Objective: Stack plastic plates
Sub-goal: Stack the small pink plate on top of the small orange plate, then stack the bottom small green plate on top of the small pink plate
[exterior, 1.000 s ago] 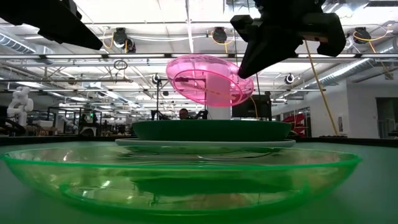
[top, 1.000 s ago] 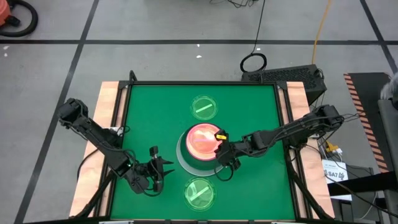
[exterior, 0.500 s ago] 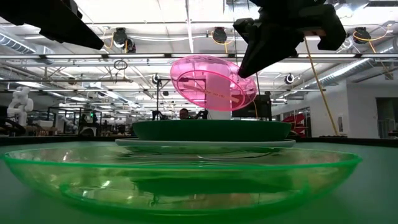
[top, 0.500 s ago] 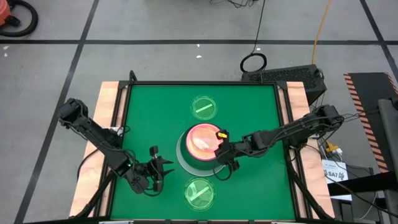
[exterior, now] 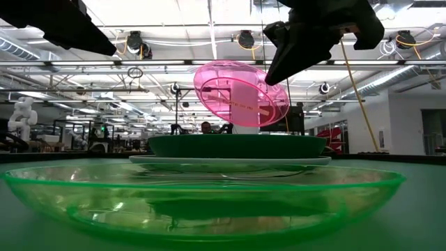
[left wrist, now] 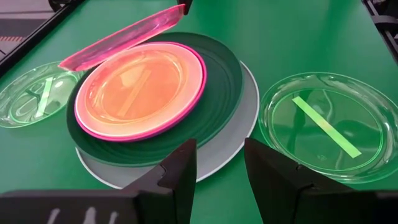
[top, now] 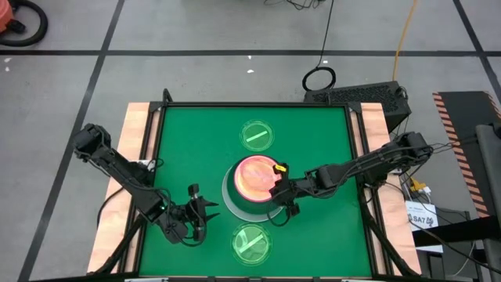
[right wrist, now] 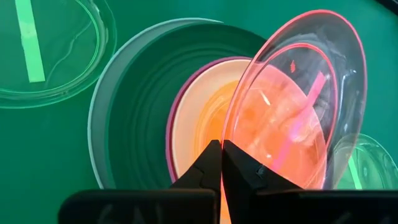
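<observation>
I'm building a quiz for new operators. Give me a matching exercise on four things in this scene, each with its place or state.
1. translucent pink plate
2. dark green plate
3. left gripper
4. pale plate

A. bottom of the stack
B. open, away from the stack
C. tilted, held above the stack
D. directly on the pale plate

Pairs: 1-C, 2-D, 3-B, 4-A

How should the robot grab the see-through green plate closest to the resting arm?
Probably by its raised rim. The green plate lies flat on the table, so one finger goes over the lip and one under. The open left gripper sits beside it, so the near edge on that side looks easiest.
</observation>
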